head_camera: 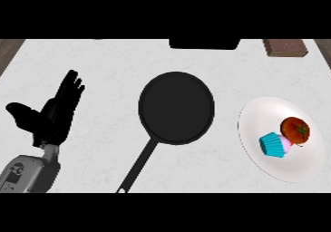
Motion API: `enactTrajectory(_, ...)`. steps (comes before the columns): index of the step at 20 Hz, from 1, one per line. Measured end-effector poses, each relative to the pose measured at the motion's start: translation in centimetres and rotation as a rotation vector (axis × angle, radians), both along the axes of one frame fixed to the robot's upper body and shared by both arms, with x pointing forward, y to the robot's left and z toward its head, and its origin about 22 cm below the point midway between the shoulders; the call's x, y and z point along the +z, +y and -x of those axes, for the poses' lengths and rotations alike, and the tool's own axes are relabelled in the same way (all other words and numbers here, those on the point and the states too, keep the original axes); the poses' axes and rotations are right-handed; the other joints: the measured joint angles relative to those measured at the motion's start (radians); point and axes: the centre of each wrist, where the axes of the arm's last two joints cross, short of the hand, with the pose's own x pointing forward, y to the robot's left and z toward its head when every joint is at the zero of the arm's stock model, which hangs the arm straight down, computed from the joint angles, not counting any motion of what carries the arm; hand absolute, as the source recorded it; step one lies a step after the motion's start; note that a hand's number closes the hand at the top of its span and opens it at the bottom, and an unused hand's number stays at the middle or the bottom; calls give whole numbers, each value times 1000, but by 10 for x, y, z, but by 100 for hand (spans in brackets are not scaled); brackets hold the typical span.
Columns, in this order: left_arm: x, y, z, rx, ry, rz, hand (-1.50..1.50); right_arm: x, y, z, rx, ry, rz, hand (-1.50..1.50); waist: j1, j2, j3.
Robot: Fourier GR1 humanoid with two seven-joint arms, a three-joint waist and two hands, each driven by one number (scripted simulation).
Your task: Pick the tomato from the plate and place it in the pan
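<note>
My left hand (51,118) rests open at the left of the counter (107,59), fingers straight and pointing far, thumb spread to the left, holding nothing. The tomato (295,130) sits on the right part of the white plate (261,113), well to the right. It is round with no clear long axis, and its green stem faces up. A cupcake (275,145) in a teal wrapper touches its near-left side. The black pan (176,108) lies between my hand and the plate, with its handle (138,167) running near and slightly left.
</note>
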Motion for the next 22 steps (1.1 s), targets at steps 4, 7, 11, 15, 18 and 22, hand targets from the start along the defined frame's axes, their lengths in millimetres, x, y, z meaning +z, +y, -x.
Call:
enactTrajectory(4, 6, 1, 0, -10, 10, -1, 0, -12, -3, -2, -20, -20, 170, -150, 7, -1, -3)
enactTrajectory(7, 7, 3, 1, 0, 12, -2, 0, -21, -2, -2, -14, -5, 330, -150, 5, -2, -4)
enactTrajectory(11, 13, 5, 0, 1, 12, -2, 0, -34, -5, -2, -8, 38, 552, -150, 6, -3, -6)
enactTrajectory(15, 14, 7, 2, 11, 17, -7, 0, -55, -10, -2, 8, 46, 667, -150, -7, -7, -7)
enactTrajectory(18, 14, 7, 4, 20, 22, -4, 0, -65, -10, -3, 16, 27, 724, -150, -14, -9, -7)
enactTrajectory(22, 12, 9, 5, 34, 23, -6, 0, -79, -13, -1, -13, -42, 775, -150, -26, -11, -8)
